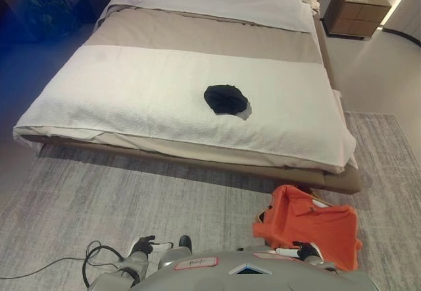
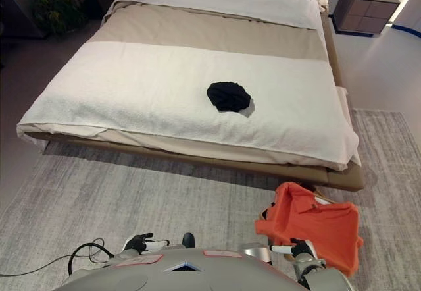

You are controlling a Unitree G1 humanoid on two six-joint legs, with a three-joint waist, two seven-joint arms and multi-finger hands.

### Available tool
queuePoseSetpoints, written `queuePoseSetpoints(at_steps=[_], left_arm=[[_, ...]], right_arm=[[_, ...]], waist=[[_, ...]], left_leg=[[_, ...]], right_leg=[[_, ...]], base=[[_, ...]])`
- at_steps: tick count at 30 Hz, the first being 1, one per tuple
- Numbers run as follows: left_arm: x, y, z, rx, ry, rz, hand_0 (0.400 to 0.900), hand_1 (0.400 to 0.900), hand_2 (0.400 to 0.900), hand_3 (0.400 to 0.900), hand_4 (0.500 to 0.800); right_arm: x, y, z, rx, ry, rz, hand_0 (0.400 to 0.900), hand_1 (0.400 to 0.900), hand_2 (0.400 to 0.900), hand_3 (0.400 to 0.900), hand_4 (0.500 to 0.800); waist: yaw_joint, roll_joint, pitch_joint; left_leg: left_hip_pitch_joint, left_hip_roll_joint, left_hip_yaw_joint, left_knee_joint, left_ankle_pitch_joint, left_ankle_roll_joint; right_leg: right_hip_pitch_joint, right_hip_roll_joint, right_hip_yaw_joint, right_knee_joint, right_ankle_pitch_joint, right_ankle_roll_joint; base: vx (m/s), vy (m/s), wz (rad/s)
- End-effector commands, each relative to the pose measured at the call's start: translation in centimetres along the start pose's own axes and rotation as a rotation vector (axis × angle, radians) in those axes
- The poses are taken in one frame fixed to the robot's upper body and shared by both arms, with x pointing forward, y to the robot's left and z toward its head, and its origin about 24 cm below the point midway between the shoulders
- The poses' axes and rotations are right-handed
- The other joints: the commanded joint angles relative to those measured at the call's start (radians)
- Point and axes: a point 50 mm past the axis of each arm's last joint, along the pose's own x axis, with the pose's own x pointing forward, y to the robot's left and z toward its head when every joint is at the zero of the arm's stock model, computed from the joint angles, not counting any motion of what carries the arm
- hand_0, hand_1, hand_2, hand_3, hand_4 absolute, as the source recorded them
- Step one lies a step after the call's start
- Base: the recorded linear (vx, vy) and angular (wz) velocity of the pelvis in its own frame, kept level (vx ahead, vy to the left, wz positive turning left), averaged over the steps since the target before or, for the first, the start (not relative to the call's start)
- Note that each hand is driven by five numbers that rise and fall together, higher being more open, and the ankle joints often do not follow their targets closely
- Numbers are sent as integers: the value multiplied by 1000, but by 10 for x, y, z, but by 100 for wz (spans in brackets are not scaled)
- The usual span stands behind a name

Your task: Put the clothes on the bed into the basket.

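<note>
One black garment (image 1: 225, 99) lies mid-bed (image 1: 131, 93) toward its right edge, an orange shirt (image 2: 316, 228) drapes the basket on the rug (image 1: 164, 199), nightstand (image 1: 358, 11) beyond; both hands' (image 2: 139, 242) (image 2: 301, 249) fingers spread open.

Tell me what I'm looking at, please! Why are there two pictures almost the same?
A walking robot took both pictures with the two eyes of a camera on its head, looking down, so they nearly match. Ahead is a big bed with white and beige covers, and one crumpled black piece of clothing lies on it. On the grey carpet near the robot, an orange shirt is draped over something, probably the basket. The robot's dark left hand and right hand sit low, at the bottom edge. Neither holds anything.
</note>
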Motion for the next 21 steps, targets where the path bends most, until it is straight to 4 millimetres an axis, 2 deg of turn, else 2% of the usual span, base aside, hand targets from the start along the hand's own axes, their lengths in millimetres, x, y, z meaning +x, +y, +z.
queuePoseSetpoints(at_steps=[1,21], left_arm=[[1,7,5,21,22,29,900,900,900,900,800],[1,4,5,10,22,-2,900,900,900,900,800]], right_arm=[[1,-6,21,4,-24,-24,900,900,900,900,800],[1,-6,23,-4,-33,-13,900,900,900,900,800]], waist=[[32,-19,31],[32,-12,33]], left_leg=[[71,-29,21,-4,-106,0],[72,-26,14,-4,-105,-3]], right_leg=[[-77,-8,-5,-28,101,34],[-70,-5,-13,-28,92,30]], base=[[0,0,0],[1,-2,1]])
